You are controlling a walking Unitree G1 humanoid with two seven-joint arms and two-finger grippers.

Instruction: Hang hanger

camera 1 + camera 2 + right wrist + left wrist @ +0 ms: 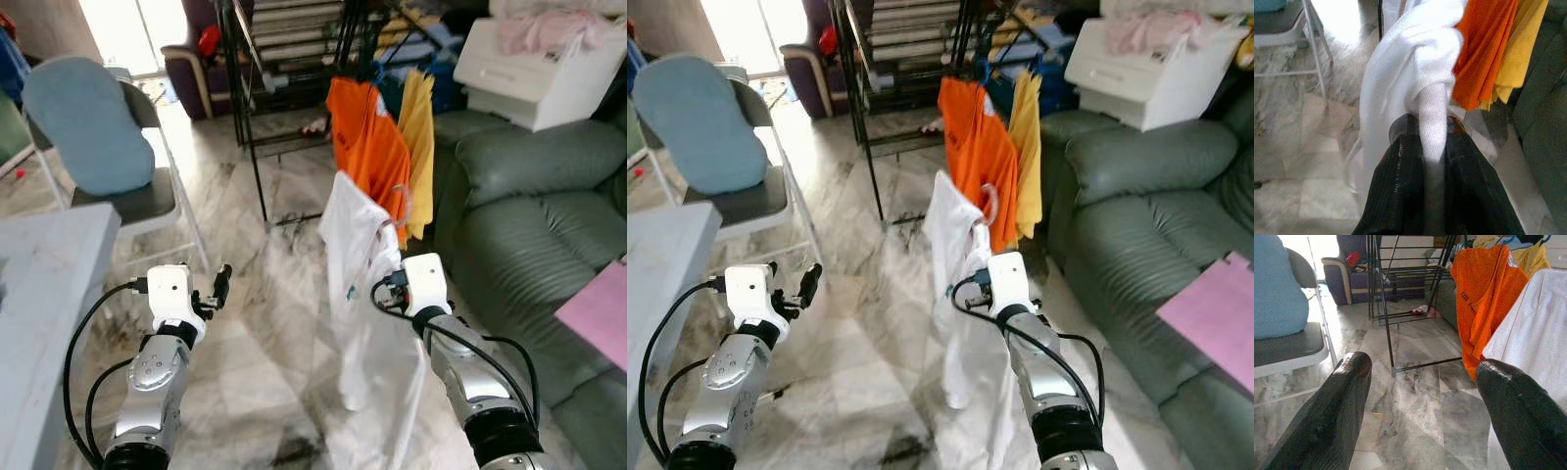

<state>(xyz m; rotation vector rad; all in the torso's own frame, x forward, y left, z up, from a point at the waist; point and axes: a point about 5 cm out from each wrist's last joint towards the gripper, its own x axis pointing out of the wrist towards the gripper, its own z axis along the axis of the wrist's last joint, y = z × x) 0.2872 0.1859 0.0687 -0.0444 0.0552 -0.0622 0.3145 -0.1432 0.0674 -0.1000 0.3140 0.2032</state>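
A white shirt hangs on a pale hanger whose hook pokes out above its collar. My right gripper is shut on the shirt's bunched neck around the hanger and holds it up in front of the sofa. Just behind it, an orange shirt and a yellow shirt hang from the black drying rack. My left gripper is raised over the marble floor to the shirt's left, open, with nothing between its fingers.
A folding chair with a blue cushion stands at the left, with a grey table in front of it. On the right is a green sofa with a pink sheet on it and a white box behind.
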